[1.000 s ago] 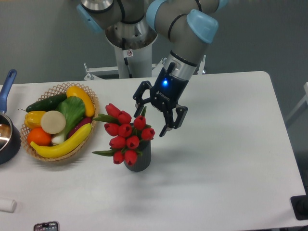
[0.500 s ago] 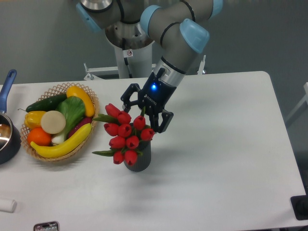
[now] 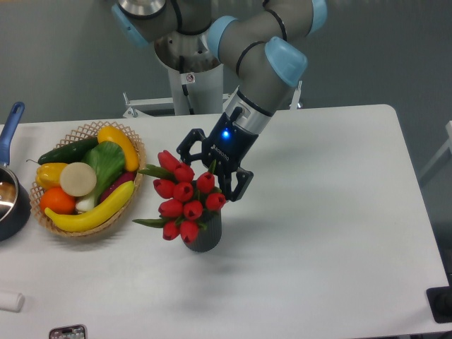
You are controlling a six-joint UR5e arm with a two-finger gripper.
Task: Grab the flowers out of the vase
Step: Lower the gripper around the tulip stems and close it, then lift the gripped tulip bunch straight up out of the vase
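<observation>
at the far left, a blue-handled pot [image 3: 10,198] is cut off by the frame edge, with a basket [image 3: 131,141] of vegetables beside it. right of the basket, the flowers [image 3: 182,201] are seated in the vase [image 3: 205,236]. the gripper [image 3: 209,172] is spread wide around the upper buds.

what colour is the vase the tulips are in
Dark grey with vertical ribs, seen in the fixed camera view: the vase stands under the red tulips.
</observation>
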